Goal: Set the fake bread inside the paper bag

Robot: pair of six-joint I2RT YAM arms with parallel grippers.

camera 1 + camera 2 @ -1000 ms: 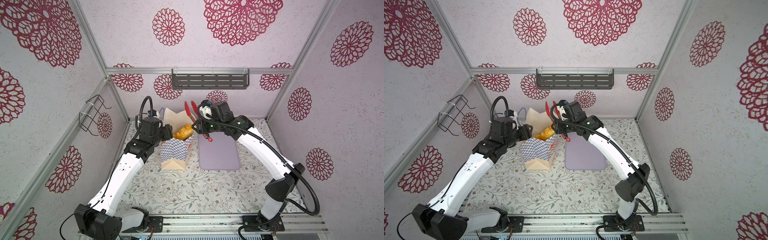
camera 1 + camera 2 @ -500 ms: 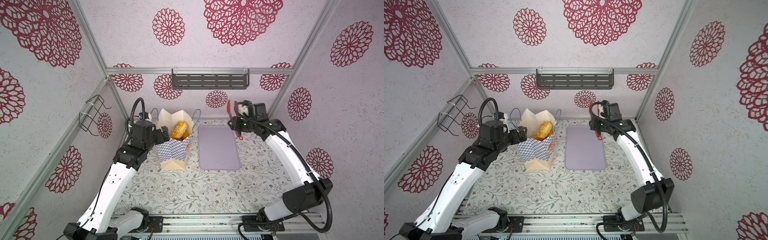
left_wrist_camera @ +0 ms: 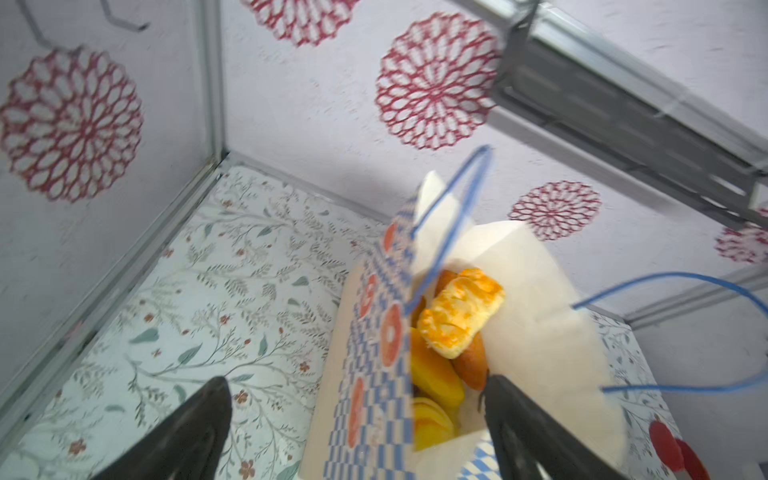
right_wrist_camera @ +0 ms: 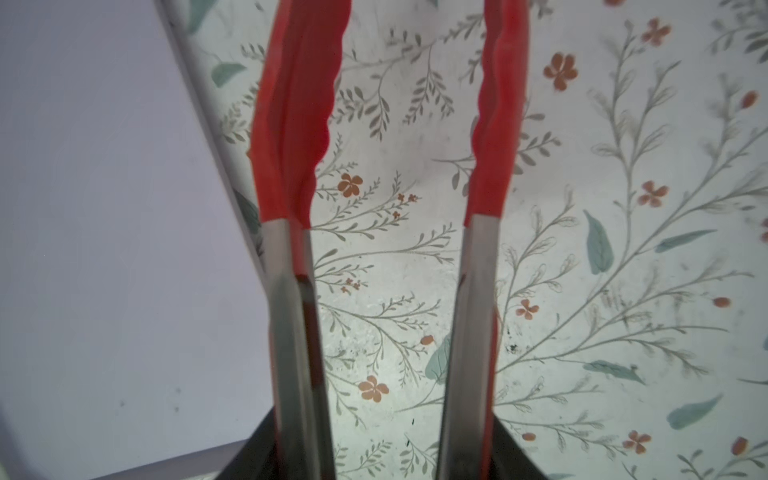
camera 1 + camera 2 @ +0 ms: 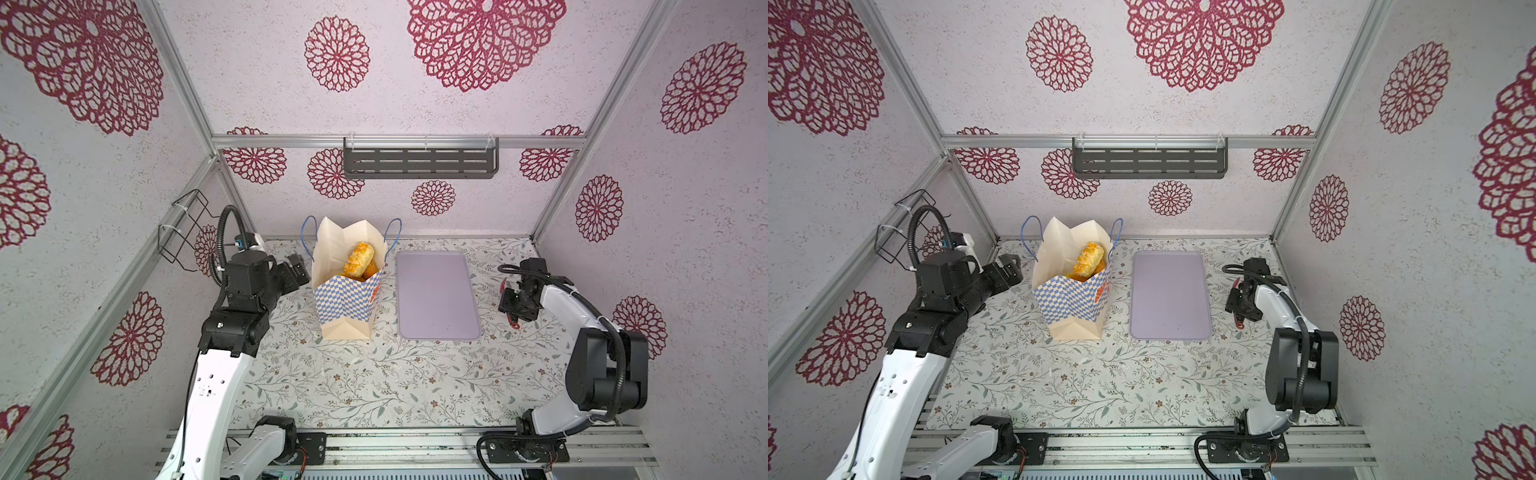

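Visibly, one paper bag (image 5: 345,303), four-plus fake bread (image 3: 457,316), one tray (image 5: 436,299), one tongs (image 4: 291,104)

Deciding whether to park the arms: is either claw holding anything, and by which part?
Right claw holds the red-tipped tongs by their metal arms, tips empty. Left claw stands open beside the paper bag, holding nothing.
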